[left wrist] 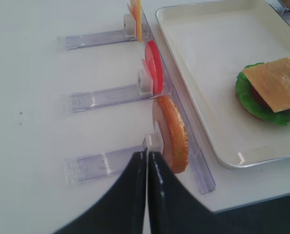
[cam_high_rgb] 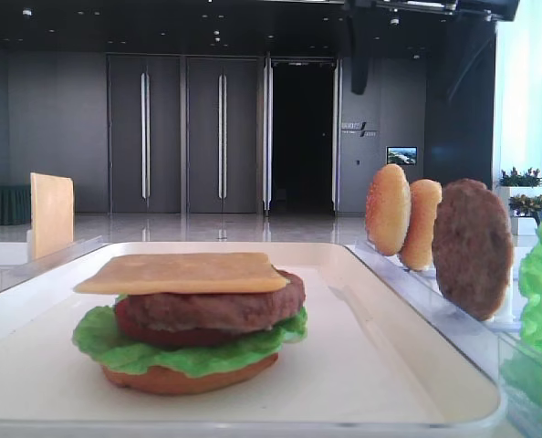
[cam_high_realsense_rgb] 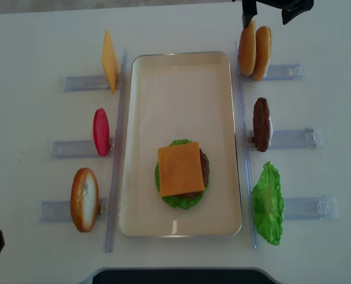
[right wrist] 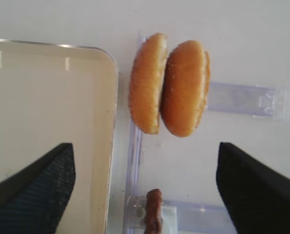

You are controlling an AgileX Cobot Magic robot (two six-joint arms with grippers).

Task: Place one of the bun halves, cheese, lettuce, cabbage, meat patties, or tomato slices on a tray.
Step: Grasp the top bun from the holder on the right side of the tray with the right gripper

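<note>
Two golden bun halves (right wrist: 185, 87) stand on edge side by side in a clear rack (cam_high_realsense_rgb: 282, 72) at the far right of the table. My right gripper (right wrist: 145, 156) hangs above them, open, with nothing between its black fingers (right wrist: 37, 190). The cream tray (cam_high_realsense_rgb: 181, 83) holds a stack of bun bottom, lettuce, tomato, a patty and a cheese slice (cam_high_realsense_rgb: 180, 168) on top. My left gripper (left wrist: 147, 155) is shut and empty, beside the orange-brown bun bottom (left wrist: 173, 132) in the near left rack.
Right racks also hold a meat patty (cam_high_realsense_rgb: 261, 124) and a lettuce leaf (cam_high_realsense_rgb: 267, 204). Left racks hold a cheese slice (cam_high_realsense_rgb: 109, 62) and a tomato slice (cam_high_realsense_rgb: 100, 131). Clear rails (cam_high_realsense_rgb: 241, 148) run along both long sides of the tray.
</note>
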